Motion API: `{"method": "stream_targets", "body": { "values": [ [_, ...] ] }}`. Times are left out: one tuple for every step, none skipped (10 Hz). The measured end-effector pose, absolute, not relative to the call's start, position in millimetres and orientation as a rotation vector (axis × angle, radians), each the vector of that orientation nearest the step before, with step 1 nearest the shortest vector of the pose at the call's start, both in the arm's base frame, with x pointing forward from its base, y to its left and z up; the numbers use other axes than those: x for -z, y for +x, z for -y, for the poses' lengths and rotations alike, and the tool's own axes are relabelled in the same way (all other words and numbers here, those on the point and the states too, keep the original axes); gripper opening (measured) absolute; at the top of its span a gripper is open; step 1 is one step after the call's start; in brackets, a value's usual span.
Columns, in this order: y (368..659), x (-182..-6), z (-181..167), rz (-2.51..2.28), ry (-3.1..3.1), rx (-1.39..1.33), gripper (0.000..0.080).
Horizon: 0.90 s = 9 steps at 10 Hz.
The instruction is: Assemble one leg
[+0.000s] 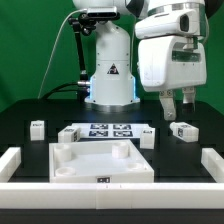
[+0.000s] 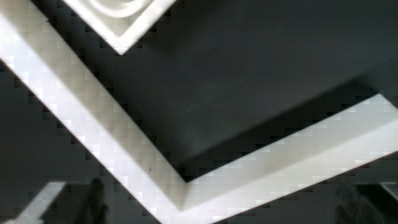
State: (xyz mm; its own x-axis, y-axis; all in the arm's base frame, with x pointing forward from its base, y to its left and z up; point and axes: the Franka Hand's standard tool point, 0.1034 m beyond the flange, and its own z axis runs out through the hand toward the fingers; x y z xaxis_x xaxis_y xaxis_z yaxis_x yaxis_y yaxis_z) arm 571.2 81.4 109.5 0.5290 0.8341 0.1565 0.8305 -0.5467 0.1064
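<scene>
Four legs, small white pegs with tags, lie on the black table: one [image 1: 184, 130] at the exterior view's right, one [image 1: 147, 135] at each end of the marker board, one [image 1: 37, 127] at the left. The large white panel [image 1: 100, 165] with raised rim and corner recesses lies in front. My gripper [image 1: 179, 102] hangs open and empty above the table, over the white wall's corner and apart from the right leg. In the wrist view my gripper [image 2: 205, 212] shows only dark fingers [image 2: 43, 205] at the picture's edge, spread wide with nothing between them. No leg shows there.
The marker board [image 1: 100, 131] lies behind the panel. A low white wall [image 1: 212, 165] borders the work area; its corner [image 2: 178, 170] fills the wrist view, with a panel corner [image 2: 118, 20] beyond. The robot base [image 1: 110, 75] stands at the back.
</scene>
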Motion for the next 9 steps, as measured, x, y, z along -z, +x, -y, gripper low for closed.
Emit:
{"method": "stream_targets", "body": {
  "values": [
    [571, -110.0, -82, -1.492, 2.733, -0.301, 0.065],
    [571, -110.0, -82, -1.492, 2.734, -0.301, 0.065],
    [571, -109.8, -82, -1.493, 2.733, -0.3, 0.065],
    [571, -109.6, -82, -1.493, 2.733, -0.299, 0.065],
    [570, -108.9, -81, -1.508, 2.723, -0.296, 0.065],
    [564, -103.0, -78, -1.683, 2.599, -0.265, 0.065],
    [560, -100.3, -80, -1.758, 2.53, -0.235, 0.065],
    [558, -99.4, -85, -1.842, 2.434, -0.206, 0.065],
    [557, -98.8, -88, -1.902, 2.354, -0.185, 0.065]
  ]
}}
